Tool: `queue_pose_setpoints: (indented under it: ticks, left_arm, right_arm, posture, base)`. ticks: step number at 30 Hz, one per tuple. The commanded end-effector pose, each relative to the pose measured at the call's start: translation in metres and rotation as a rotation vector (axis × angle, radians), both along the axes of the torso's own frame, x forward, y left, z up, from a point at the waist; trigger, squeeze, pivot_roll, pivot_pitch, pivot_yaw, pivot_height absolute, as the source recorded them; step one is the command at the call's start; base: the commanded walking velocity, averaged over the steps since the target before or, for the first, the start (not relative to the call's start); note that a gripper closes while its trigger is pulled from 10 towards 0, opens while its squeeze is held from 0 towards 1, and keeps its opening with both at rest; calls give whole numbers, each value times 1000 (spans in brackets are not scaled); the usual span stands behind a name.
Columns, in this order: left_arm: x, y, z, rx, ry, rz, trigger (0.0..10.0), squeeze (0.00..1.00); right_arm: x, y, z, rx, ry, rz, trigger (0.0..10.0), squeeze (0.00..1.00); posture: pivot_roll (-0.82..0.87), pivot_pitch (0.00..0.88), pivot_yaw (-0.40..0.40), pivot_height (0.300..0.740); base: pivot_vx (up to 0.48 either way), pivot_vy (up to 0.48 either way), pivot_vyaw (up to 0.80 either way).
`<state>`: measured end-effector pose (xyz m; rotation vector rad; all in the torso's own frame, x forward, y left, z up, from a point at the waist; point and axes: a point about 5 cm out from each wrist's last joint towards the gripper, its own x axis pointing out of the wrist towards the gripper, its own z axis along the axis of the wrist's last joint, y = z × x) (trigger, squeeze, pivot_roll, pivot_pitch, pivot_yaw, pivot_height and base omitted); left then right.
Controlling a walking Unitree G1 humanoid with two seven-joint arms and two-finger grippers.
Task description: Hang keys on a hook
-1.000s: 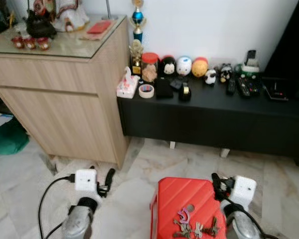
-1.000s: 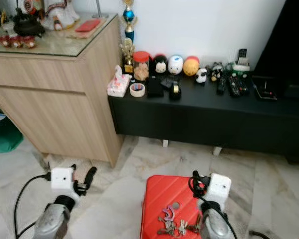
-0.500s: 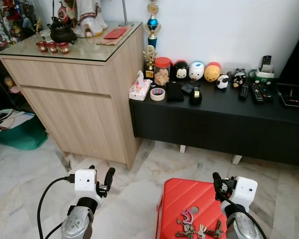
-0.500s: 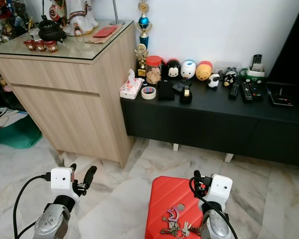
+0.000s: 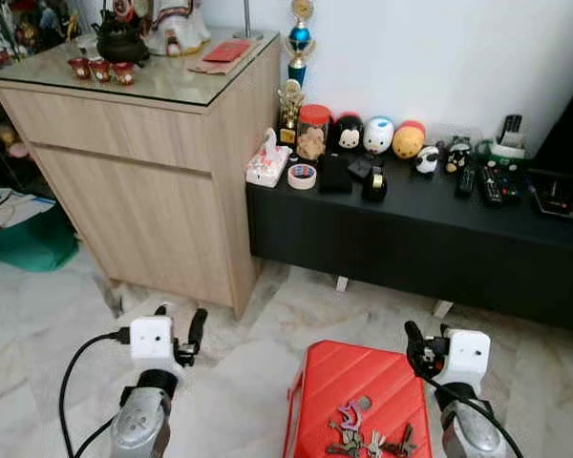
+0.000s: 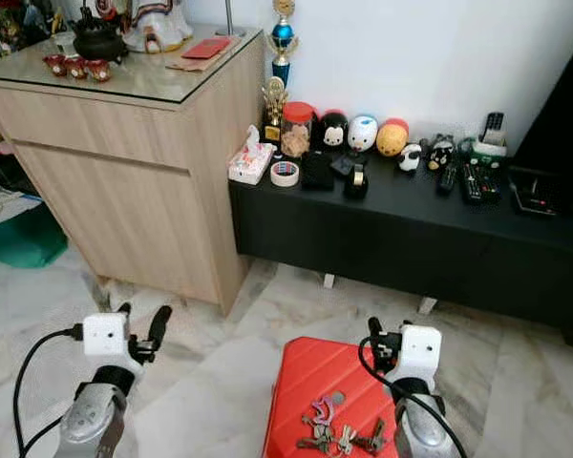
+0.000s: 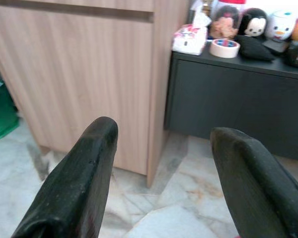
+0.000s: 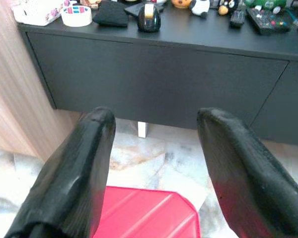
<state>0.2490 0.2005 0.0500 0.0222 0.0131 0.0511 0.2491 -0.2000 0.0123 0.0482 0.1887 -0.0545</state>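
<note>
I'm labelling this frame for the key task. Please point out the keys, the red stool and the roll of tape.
keys [image 5: 368, 441], left eye view, middle of the bunch
red stool [image 5: 339, 382], left eye view, bare ribbed top
roll of tape [image 6: 285, 173], right eye view, its rim

Wooden cabinet [image 5: 143, 181] ahead of the left fingers, teapot [image 5: 122, 40] and red envelope [image 5: 226, 52] on its glass top, low black bench [image 5: 411, 239] ahead of the right fingers carrying tissue box [image 5: 267, 166], tape roll [image 5: 303, 176], round character figures [image 5: 378, 135], remotes [image 5: 487, 179], trophy [image 5: 297, 38], marble floor [image 5: 38, 315] below
</note>
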Motion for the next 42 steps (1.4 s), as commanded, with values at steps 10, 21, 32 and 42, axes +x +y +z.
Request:
queue_pose_setpoints:
  ticks: [10, 21, 32, 42]
  left_arm:
    - [-16, 21, 2, 45, 3, 43, 10000, 0]
    - [-46, 36, 0, 84, 49, 71, 10000, 0]
    - [-39, 18, 2, 68, 41, 39, 10000, 0]
    - [-36, 23, 1, 80, 42, 55, 10000, 0]
  right_arm:
    - [-12, 1, 3, -22, -35, -16, 10000, 0]
    - [-42, -2, 6, -55, -19, -47, 10000, 0]
    - [-22, -8, 18, -63, -44, -56, 10000, 0]
    - [-37, 1, 20, -57, -32, -21, 10000, 0]
  posture:
    - [108, 0, -40, 740]
    - [75, 0, -76, 740]
    - [84, 0, -43, 740]
    - [51, 0, -54, 740]
  base:
    - [0, 0, 0]
    - [0, 0, 0]
    - [0, 0, 0]
    - [0, 0, 0]
